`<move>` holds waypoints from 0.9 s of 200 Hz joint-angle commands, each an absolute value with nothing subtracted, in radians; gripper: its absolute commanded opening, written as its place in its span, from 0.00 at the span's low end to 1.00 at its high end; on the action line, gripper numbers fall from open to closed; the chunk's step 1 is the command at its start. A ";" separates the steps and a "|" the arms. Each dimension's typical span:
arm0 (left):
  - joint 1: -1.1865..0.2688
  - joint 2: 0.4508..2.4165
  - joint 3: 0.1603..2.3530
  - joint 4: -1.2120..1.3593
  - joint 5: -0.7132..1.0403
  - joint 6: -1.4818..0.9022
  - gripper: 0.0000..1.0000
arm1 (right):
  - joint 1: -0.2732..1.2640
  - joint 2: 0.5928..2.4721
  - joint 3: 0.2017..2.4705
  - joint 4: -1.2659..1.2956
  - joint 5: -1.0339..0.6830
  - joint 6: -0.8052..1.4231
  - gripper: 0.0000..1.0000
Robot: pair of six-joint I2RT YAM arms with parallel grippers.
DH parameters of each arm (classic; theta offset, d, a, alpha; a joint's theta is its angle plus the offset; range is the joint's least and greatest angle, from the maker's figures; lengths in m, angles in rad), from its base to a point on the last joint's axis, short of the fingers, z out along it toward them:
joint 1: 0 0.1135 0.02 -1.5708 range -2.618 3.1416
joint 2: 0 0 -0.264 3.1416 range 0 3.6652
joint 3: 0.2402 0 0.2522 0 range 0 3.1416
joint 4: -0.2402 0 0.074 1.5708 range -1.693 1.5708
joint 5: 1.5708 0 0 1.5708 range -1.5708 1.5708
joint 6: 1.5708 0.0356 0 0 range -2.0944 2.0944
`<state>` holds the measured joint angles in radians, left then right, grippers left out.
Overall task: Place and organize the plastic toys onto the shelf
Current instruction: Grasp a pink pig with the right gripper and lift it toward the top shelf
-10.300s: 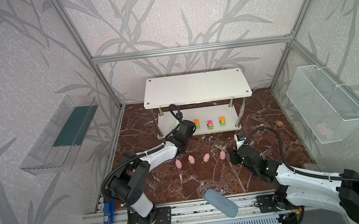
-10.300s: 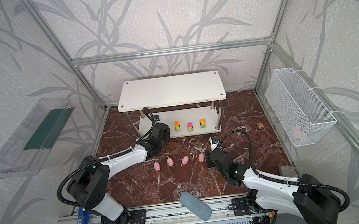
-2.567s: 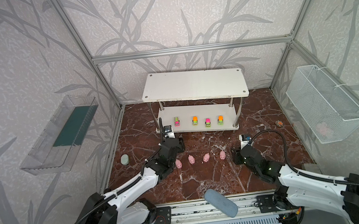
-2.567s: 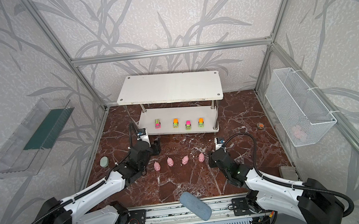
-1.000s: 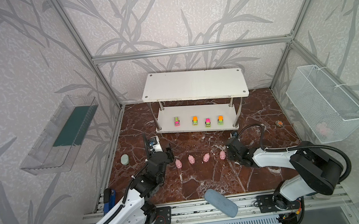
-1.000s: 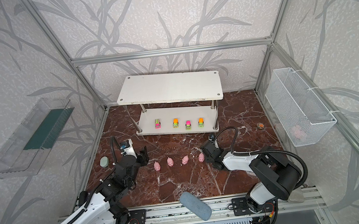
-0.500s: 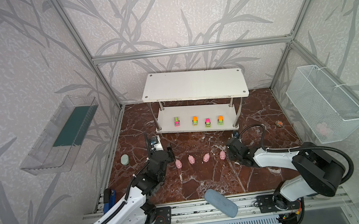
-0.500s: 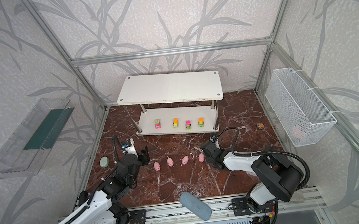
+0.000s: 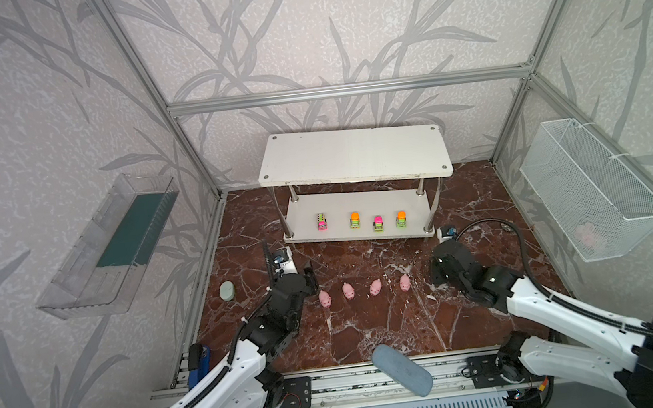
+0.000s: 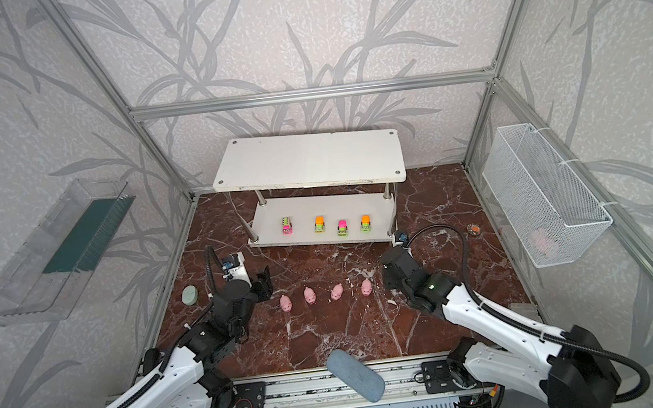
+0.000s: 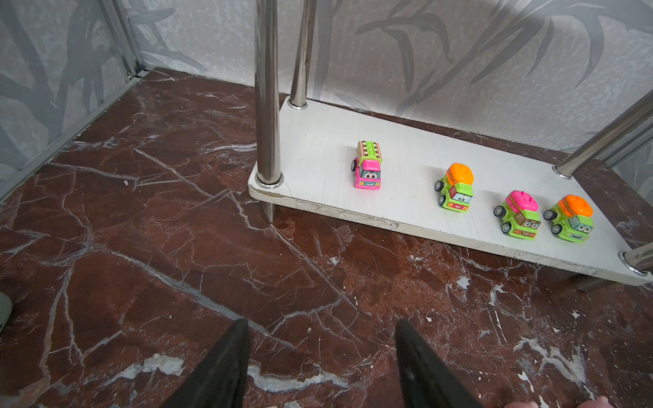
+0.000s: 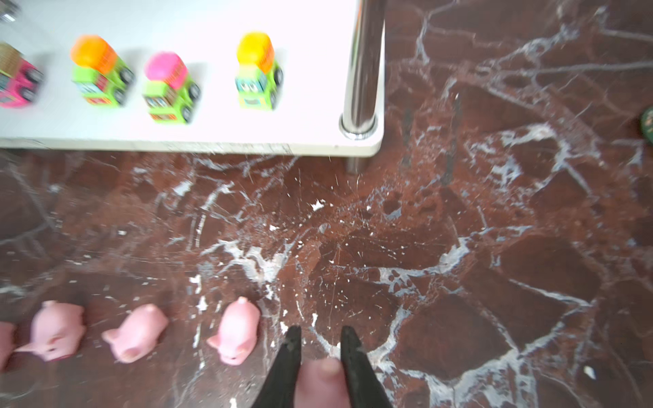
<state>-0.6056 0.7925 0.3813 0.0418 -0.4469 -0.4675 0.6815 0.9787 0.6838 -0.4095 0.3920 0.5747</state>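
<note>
Ahead of right end effector (image 12: 321,330), clenched on one pink pig (image 12: 318,383): shelf (image 12: 212,120), long axis crosswise, its corner post (image 12: 360,70) nearest. Right arm nearer.

Four trucks (image 9: 355,219) on lower board; top board free.

Four pigs (image 9: 347,290) in row on surface (image 9: 372,329), between arms.

Left end effector (image 11: 321,322) released, empty.

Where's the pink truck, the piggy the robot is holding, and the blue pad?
pink truck (image 11: 367,175): left wrist view, on its pink cab.
held pig (image 12: 319,383): right wrist view, on its rounded pink body.
blue pad (image 9: 402,370): a top view, on its middle.
</note>
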 commanded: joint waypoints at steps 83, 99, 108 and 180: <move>-0.592 0.756 0.384 0.054 -0.430 -0.477 0.64 | 0.711 1.056 1.365 -0.831 0.425 0.367 0.21; -0.591 0.753 0.384 0.056 -0.429 -0.478 0.64 | 0.710 1.119 1.475 -0.836 0.454 0.319 0.21; -0.589 0.753 0.386 0.058 -0.428 -0.479 0.64 | 0.710 1.155 1.530 -0.829 0.467 0.293 0.21; -0.583 0.774 0.415 0.036 -0.379 -0.504 0.64 | 0.585 1.513 2.002 -0.842 0.381 0.168 0.23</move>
